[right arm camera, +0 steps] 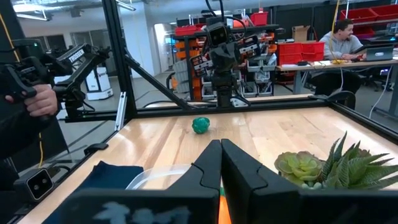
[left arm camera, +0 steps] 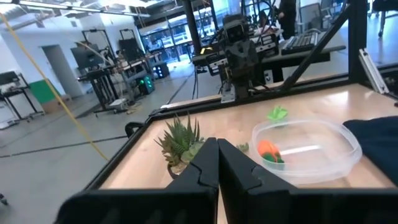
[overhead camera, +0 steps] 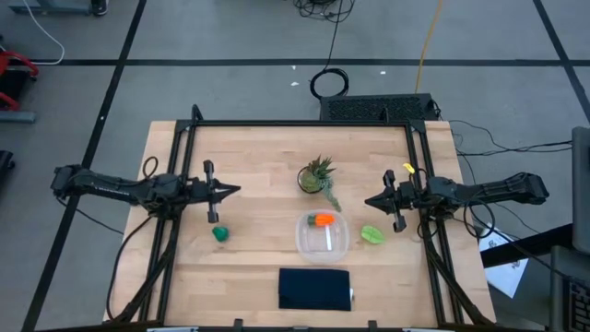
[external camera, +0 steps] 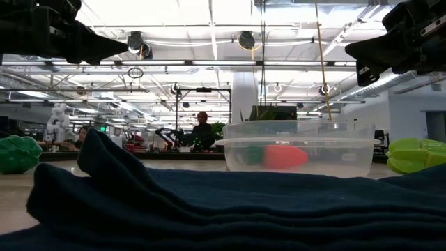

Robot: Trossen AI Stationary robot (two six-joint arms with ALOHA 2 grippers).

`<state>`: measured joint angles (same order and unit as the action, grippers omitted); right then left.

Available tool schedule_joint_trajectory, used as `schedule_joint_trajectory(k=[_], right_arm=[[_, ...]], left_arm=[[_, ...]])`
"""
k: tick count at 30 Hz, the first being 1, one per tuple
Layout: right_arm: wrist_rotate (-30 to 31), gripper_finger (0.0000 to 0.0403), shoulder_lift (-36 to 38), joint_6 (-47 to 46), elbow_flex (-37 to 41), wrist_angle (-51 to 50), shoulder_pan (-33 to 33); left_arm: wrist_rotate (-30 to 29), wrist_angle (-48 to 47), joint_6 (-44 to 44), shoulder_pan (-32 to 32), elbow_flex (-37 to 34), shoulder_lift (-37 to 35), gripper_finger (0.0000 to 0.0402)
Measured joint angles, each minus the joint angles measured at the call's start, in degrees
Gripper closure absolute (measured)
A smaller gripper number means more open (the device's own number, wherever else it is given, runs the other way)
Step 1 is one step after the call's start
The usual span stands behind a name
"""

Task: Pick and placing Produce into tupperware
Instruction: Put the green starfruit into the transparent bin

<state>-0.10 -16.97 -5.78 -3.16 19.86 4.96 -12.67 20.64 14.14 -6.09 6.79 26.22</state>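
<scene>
The clear tupperware stands at the table's middle with the orange carrot lying inside it, also showing in the low view as carrot. A dark green piece rests on the table at the left and a lime-green piece at the tupperware's right. My left gripper is shut and held level above the table at the left, touching nothing. My right gripper is shut too, level at the right, holding nothing.
A spiky potted plant stands just beyond the tupperware. A dark navy folded cloth lies near the front edge. A black frame runs around the table. People sit at benches in the room behind.
</scene>
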Motion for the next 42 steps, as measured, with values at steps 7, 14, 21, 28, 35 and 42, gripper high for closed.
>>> schedule_joint_trajectory(k=[7, 14, 21, 28, 35, 42], right_arm=[[-0.27, 0.0403, -0.02, -1.03, 0.02, 0.02, -0.01], [-4.69, 0.0403, -0.73, -3.28, -2.76, -5.29, 0.01], [-4.63, 0.0403, -5.62, -6.19, -15.27, -22.83, 0.01], [-4.63, 0.0403, -13.82, -10.87, -26.19, -39.10, 0.01], [-4.70, 0.0403, -22.07, -14.07, -33.24, -49.99, 2.68], [-4.70, 0.0403, -28.36, -19.20, -37.13, -50.63, 10.29]], left_arm=[[0.04, -0.37, -0.76, 0.00, 0.00, 0.00, 0.0401], [0.09, -0.74, -0.81, 0.00, 0.00, 0.00, 0.0401], [0.09, -0.90, -0.93, 0.00, 0.00, 0.00, 0.0400], [0.09, -1.14, -0.93, 0.00, 0.00, 0.02, 0.0395], [-0.81, -1.31, -0.89, 0.00, 0.00, 0.02, 0.0386], [-0.87, -1.72, -1.10, 0.00, 0.00, 0.02, 0.0399]])
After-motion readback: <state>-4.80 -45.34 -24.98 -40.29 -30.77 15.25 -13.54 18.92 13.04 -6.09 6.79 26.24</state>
